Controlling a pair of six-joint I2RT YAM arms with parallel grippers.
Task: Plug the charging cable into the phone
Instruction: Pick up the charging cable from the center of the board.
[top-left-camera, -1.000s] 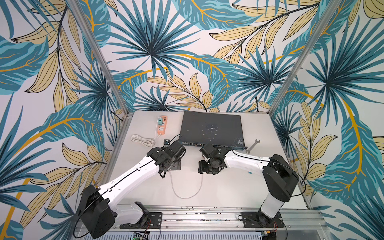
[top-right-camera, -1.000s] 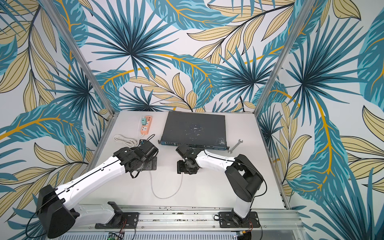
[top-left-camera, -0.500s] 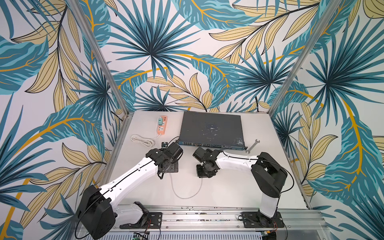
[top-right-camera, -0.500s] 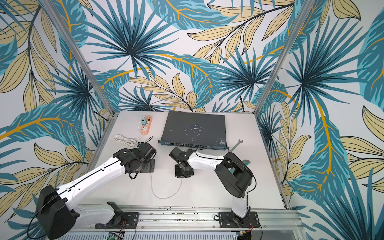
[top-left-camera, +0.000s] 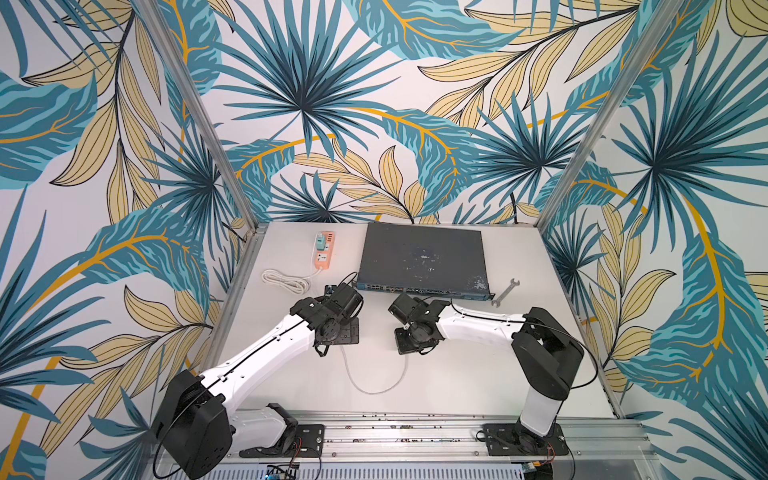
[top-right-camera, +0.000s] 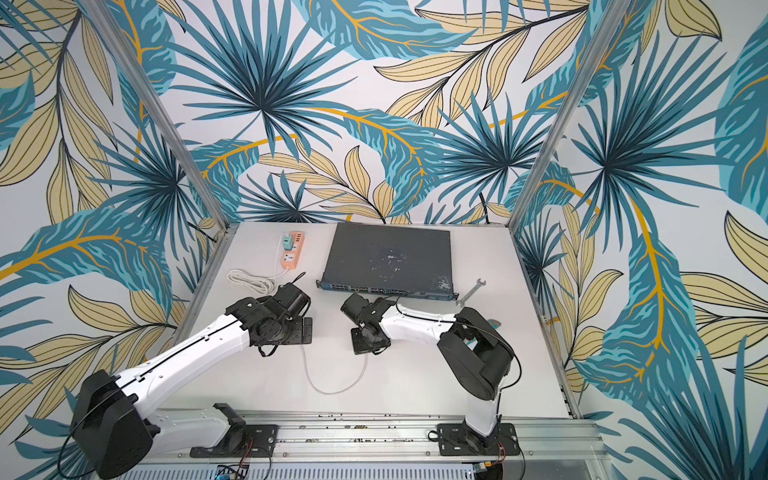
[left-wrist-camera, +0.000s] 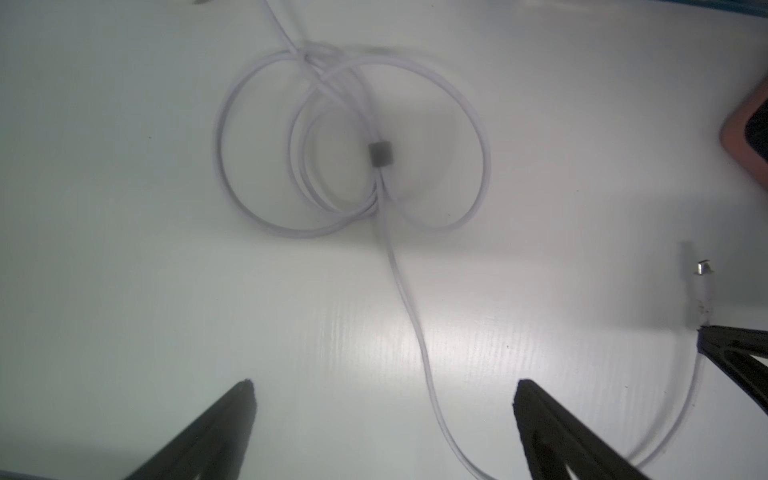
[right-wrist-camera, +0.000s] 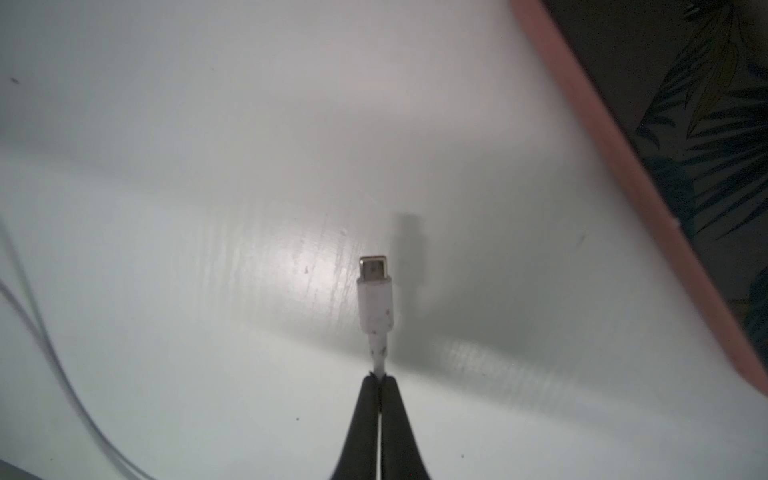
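**Right wrist view: jaws clenched on cable just behind the connector**

Right wrist view. The right arm's jaws are pressed together on the thin white charging cable (right-wrist-camera: 379, 355), gripping it a short way behind the white and metal connector tip (right-wrist-camera: 375, 286). The tip sticks out straight ahead of the jaws and casts a shadow on the white desk (right-wrist-camera: 187, 216) beside it. The slim black-screened phone with a pinkish-orange edge (right-wrist-camera: 615, 174) lies flat on the desk off to one side. Its long edge runs past the tip, and the tip is clear of it, with no contact.

Left wrist view. The left arm's jaws stand wide apart and hold nothing. One strand of the cable (left-wrist-camera: 409, 307) lies on the desk and passes between the two black fingers (left-wrist-camera: 216, 424), touching neither. Beyond them the cable is gathered in loose loops bound by a small dark tie (left-wrist-camera: 380, 154). A corner of the phone (left-wrist-camera: 737, 143) shows near the raised connector tip (left-wrist-camera: 702, 272).

In both top views a slack loop of cable (top-left-camera: 374, 388) (top-right-camera: 332, 388) lies on the desk between the arms. The phone itself cannot be made out there.
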